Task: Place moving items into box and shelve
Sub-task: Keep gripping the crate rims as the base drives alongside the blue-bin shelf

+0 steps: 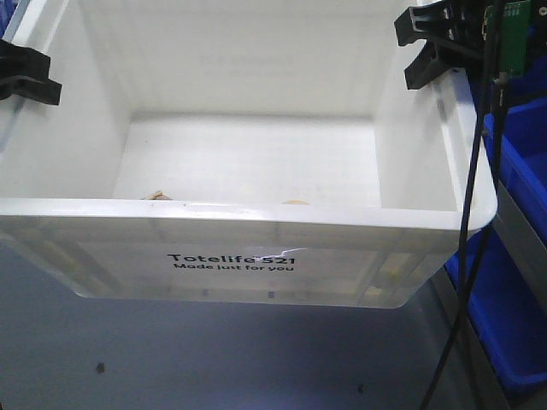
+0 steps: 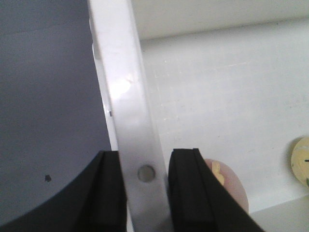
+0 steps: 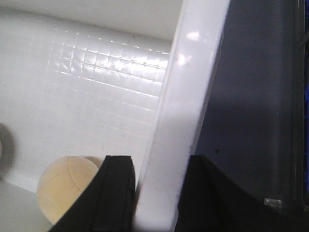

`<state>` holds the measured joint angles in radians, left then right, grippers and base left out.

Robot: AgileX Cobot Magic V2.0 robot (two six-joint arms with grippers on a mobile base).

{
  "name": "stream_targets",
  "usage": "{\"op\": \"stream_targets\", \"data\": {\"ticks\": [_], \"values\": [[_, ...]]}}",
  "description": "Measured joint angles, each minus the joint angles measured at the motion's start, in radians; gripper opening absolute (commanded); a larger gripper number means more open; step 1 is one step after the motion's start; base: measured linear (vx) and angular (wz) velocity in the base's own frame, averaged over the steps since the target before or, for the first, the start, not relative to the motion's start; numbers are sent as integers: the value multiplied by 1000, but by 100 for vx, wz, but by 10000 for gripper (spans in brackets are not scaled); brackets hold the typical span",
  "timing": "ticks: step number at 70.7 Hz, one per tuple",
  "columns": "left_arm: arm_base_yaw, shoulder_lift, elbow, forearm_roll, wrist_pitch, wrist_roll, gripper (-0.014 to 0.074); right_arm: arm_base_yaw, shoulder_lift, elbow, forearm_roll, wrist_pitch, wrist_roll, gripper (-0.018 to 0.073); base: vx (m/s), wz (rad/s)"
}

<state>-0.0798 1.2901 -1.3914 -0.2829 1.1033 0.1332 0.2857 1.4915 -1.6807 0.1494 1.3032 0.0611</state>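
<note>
Box: white crate (image 1: pixel 256 215) with black print "Totelife 521 Made just for you" on its near wall, held up open-topped by both grippers at mid-scene over the grey worktop (image 1: pixel 214 359).
Left gripper: (image 1: pixel 26 75) on the box's left rim; in the left wrist view (image 2: pixel 145 193) the black jaws sit narrow, one pad on each side of the rim, clamped on it.
Right gripper: (image 1: pixel 432 47) at the far right corner of the rim; right wrist view (image 3: pixel 157 193) shows the jaws pinched onto the rim strip.
Greyish-pink plush toy: (image 2: pixel 232 188) on the box floor, against the near wall, left side; only its top shows from the front (image 1: pixel 156 196).
Yellow plush toy: (image 3: pixel 67 186) also on the box floor by the near wall, right of the pink one, apart from it.
Right of box: blue bins (image 1: pixel 521 196), with a black cable (image 1: pixel 466 213) hanging in front.
</note>
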Motion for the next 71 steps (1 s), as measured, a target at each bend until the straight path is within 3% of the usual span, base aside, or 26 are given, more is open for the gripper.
{"op": "stream_targets", "data": {"ticks": [31, 71], "values": [[0, 0, 0, -1, -1, -1, -17, 0, -1, 0, 0, 0, -1, -12, 43, 5], [0, 0, 0, -1, -1, -1, -17, 0, -3, 0, 0, 0, -1, -12, 43, 31]]}}
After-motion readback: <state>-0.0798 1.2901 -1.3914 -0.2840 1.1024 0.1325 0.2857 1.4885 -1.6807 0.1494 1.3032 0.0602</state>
